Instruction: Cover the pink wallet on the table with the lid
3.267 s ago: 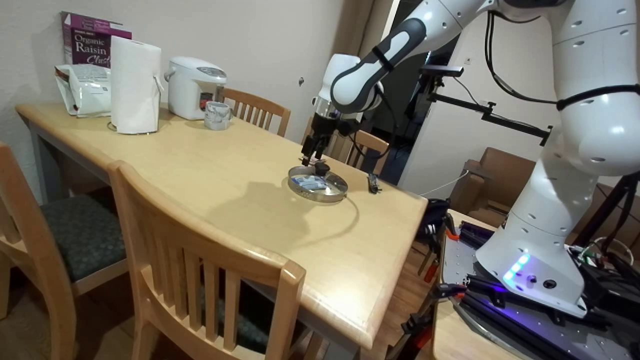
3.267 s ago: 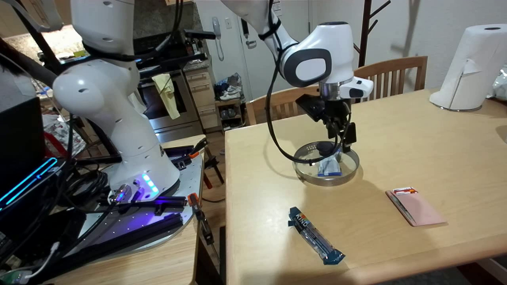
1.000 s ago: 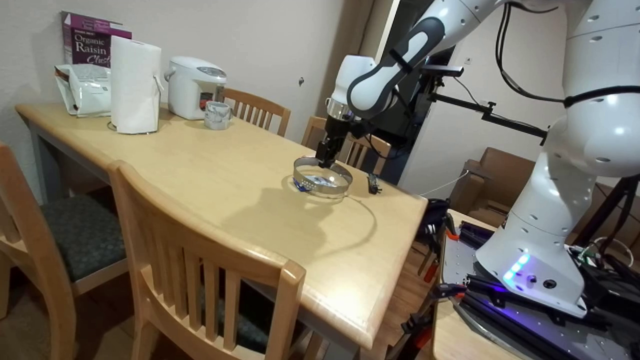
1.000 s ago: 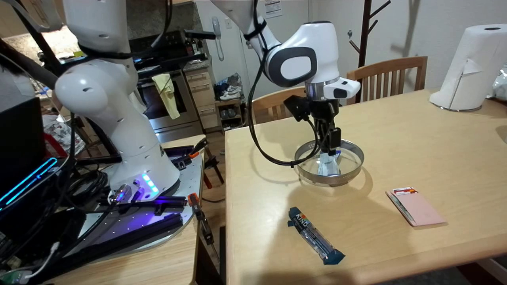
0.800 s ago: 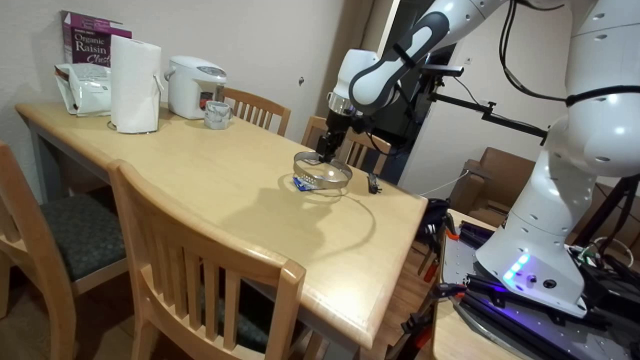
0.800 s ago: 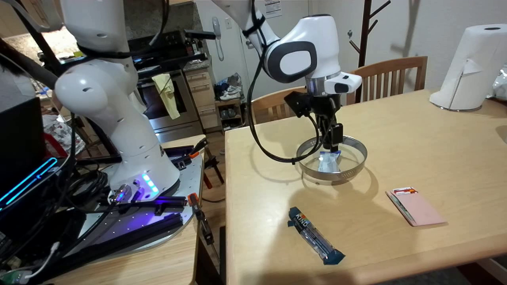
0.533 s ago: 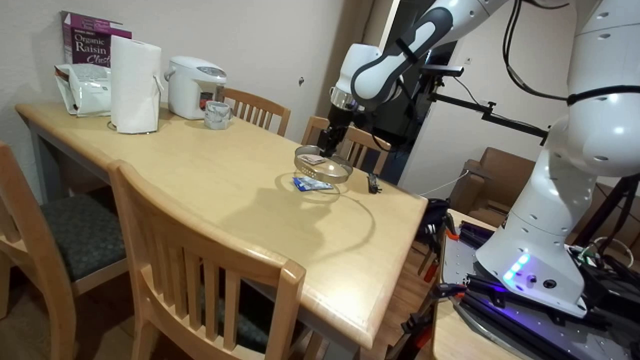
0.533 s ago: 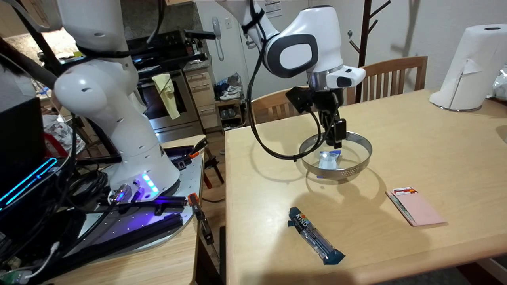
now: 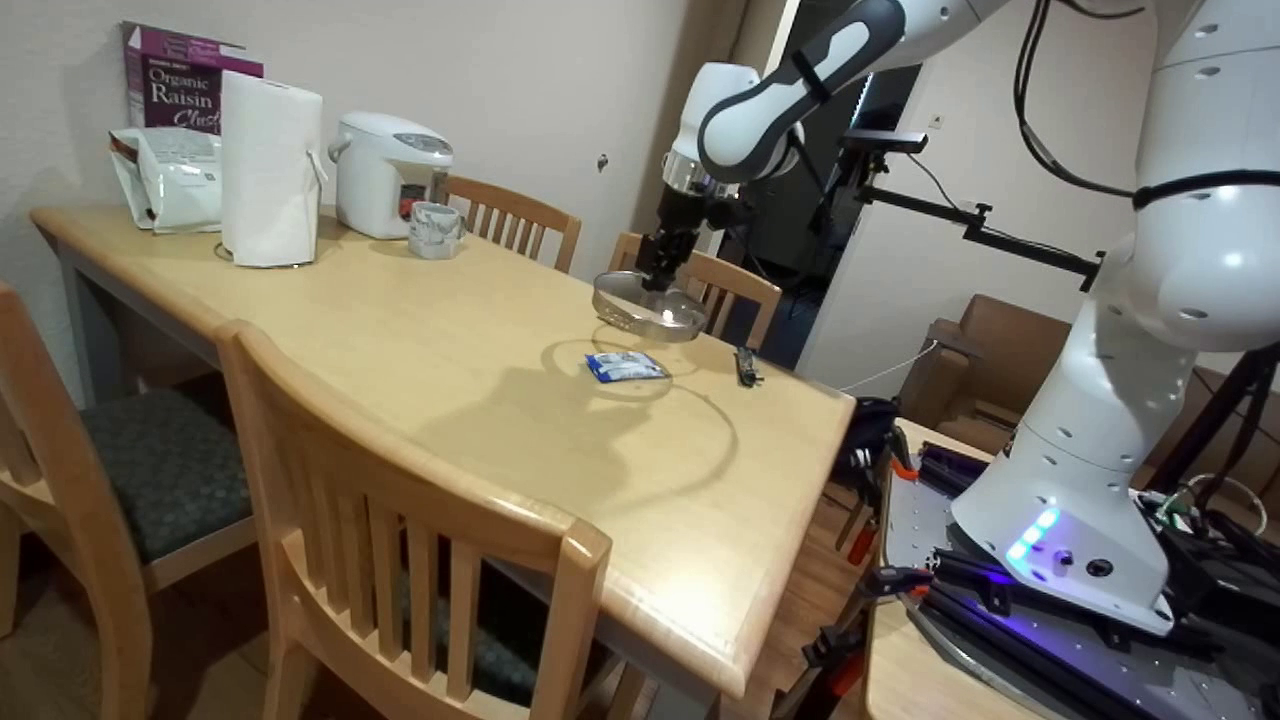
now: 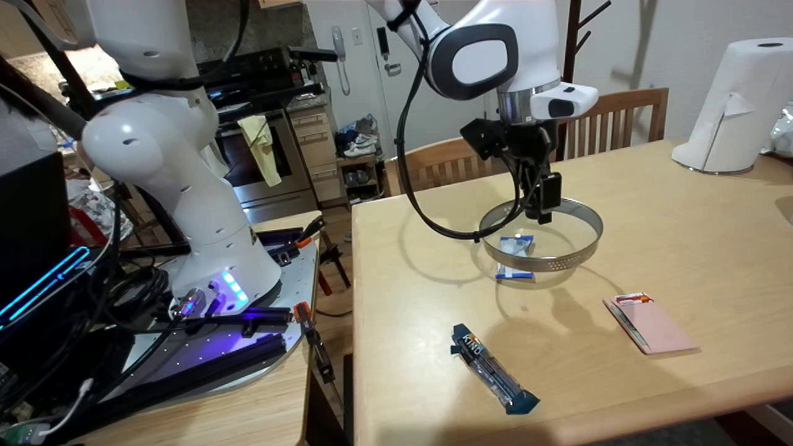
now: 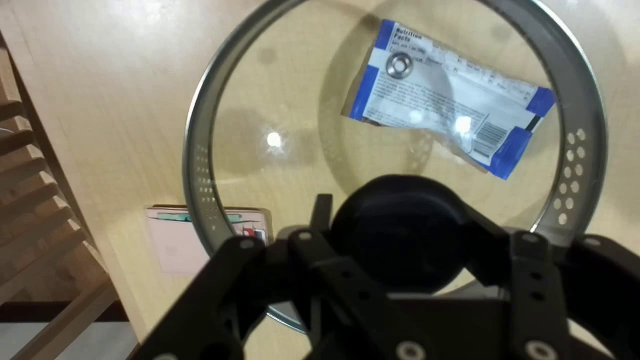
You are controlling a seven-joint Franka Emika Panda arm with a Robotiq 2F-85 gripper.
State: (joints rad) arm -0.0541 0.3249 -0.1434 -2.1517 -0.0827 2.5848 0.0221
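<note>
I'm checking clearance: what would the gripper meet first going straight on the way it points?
Pointing down, the gripper meets the lid, held by its knob; below that, probably the table or the packet. Depth leaves which comes first unclear.

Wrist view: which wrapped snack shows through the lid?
The white packet with blue ends, seen through the lid; the dark KIND bar doesn't show in that view.

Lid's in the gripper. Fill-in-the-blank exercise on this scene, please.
The gripper holds the glass lid by its black ____.
Of lid and pink wallet, only the ____ rests on the table.
The dark snack-bar wrapper reads "____".
In the wrist view, the blue-and-white food packet reads "Nutrition ____".

Missing words: knob; wallet; KIND; Facts.
</note>
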